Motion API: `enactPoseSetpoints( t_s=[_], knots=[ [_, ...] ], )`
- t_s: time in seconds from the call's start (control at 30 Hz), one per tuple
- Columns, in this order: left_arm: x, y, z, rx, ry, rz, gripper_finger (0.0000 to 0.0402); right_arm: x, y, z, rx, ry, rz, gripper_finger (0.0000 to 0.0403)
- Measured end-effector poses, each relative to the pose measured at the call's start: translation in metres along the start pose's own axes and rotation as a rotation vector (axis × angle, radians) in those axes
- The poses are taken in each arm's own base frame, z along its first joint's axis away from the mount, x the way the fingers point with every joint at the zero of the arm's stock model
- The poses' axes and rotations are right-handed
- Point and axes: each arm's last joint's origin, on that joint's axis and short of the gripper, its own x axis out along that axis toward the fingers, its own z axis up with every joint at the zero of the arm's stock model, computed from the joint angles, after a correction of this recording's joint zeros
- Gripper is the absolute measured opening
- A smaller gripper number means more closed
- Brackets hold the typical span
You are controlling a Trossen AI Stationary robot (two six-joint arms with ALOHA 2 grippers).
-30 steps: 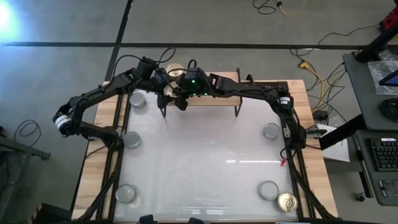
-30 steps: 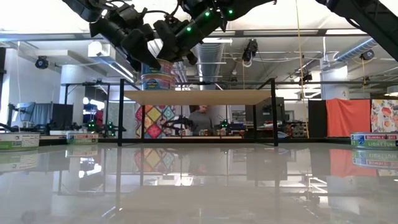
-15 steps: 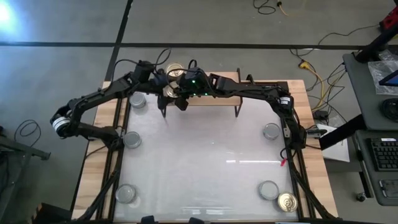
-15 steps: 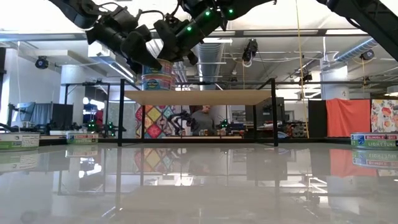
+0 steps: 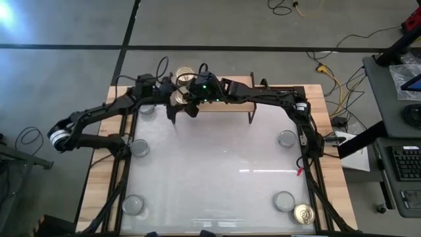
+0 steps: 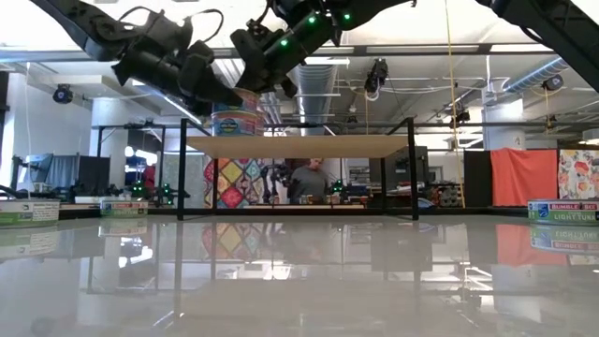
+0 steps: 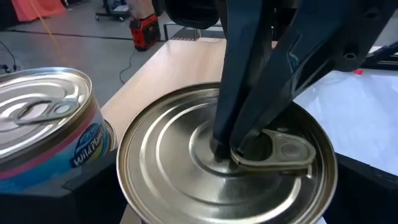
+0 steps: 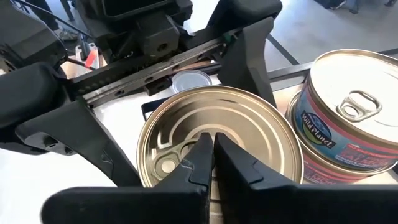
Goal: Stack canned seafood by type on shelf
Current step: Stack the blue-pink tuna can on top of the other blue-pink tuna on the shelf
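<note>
Left pincer (image 5: 160, 90) still over shelf (image 5: 227, 99), fingers apart, right pincer (image 8: 211, 152) together pressing gold tin (image 8: 249, 124)

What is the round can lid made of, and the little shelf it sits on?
The can lid looks like shiny gold-tinted metal: it has pressed rings, a pull tab and bright reflections. The shelf seems to have a pale wooden board top, matte with a tan colour, on thin black legs that are probably metal.

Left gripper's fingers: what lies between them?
A gold-lidded tin, with the right gripper's shut fingers on its lid; the right wrist view shows it.
</note>
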Motion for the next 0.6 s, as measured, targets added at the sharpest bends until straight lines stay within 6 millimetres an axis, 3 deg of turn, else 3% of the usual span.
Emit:
enactPoseSetpoints(
  t_s=[0.2, 0.47, 0.6],
  knots=[
    [-0.008, -0.004, -0.003, -0.008, -0.013, 0.01, 0.04, 0.0, 0.0, 0.0, 0.006, 0.005, 0.001, 0.0013],
    [-0.021, -0.006, -0.027, -0.054, -0.015, 0.052, 0.04, 0.0, -0.003, -0.004, 0.008, 0.037, -0.017, 0.0013],
    [-0.024, -0.006, -0.027, -0.061, -0.033, 0.057, 0.04, 0.0, -0.003, -0.004, 0.008, 0.037, -0.016, 0.0013]
  ],
)
